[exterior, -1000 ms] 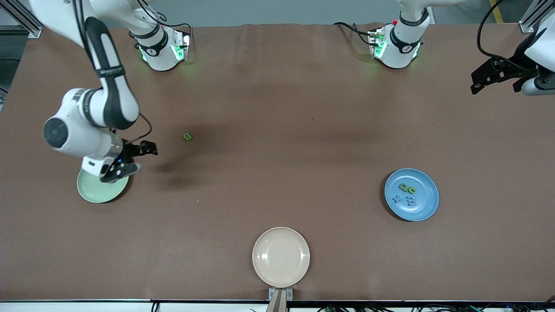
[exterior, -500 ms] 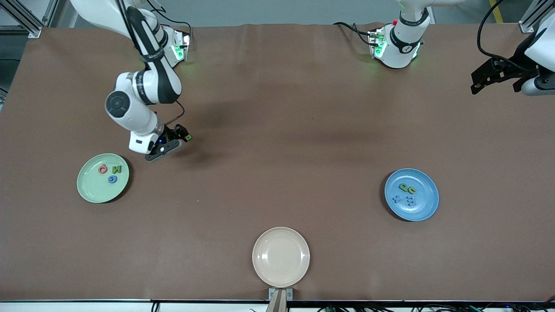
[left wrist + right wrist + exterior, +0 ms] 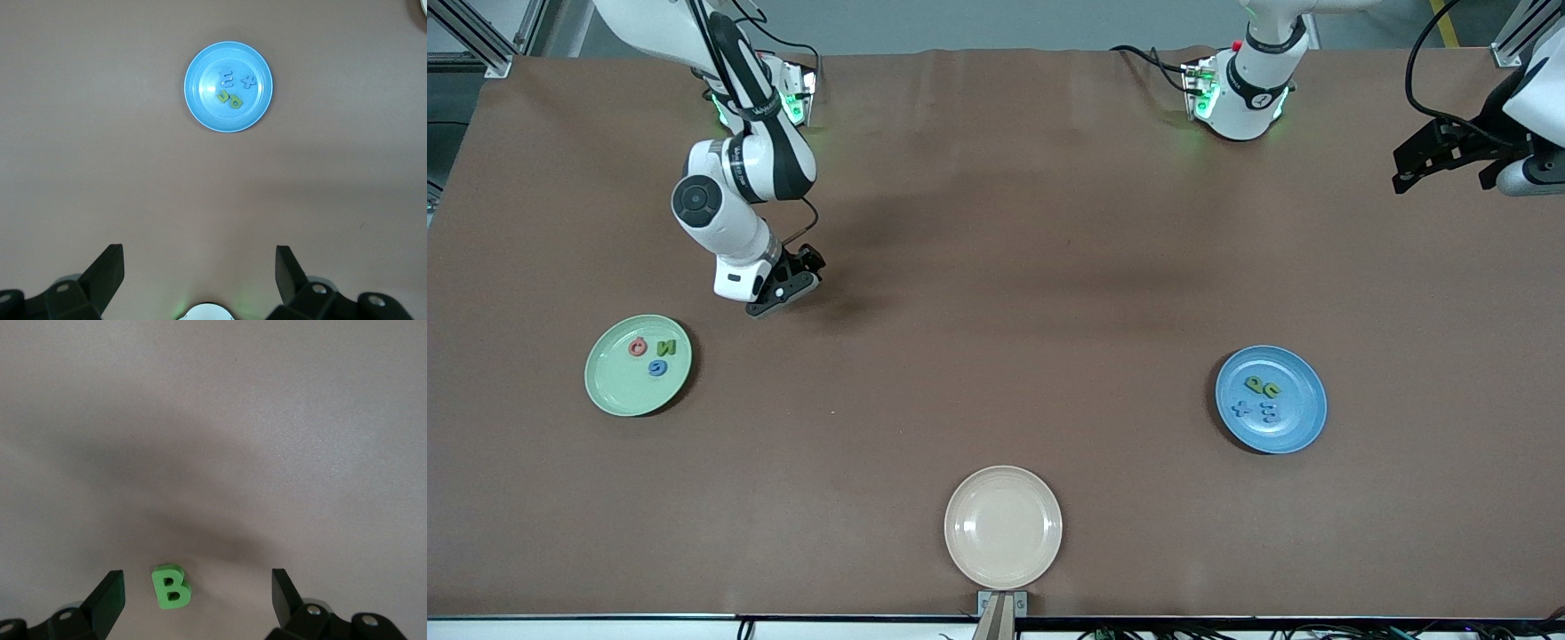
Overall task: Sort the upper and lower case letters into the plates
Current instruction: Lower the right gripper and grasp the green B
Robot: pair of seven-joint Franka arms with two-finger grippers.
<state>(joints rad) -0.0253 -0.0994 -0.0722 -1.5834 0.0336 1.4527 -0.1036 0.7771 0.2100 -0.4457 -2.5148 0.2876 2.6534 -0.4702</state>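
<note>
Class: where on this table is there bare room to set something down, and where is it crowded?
Bare brown table spans the middle, bordered by the pale green plate, blue plate and cream plate. Crowded: around the green B, under the open right gripper.

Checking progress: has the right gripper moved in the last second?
Yes. The right gripper left the pale green plate and now hovers, open, over the green B.
</note>
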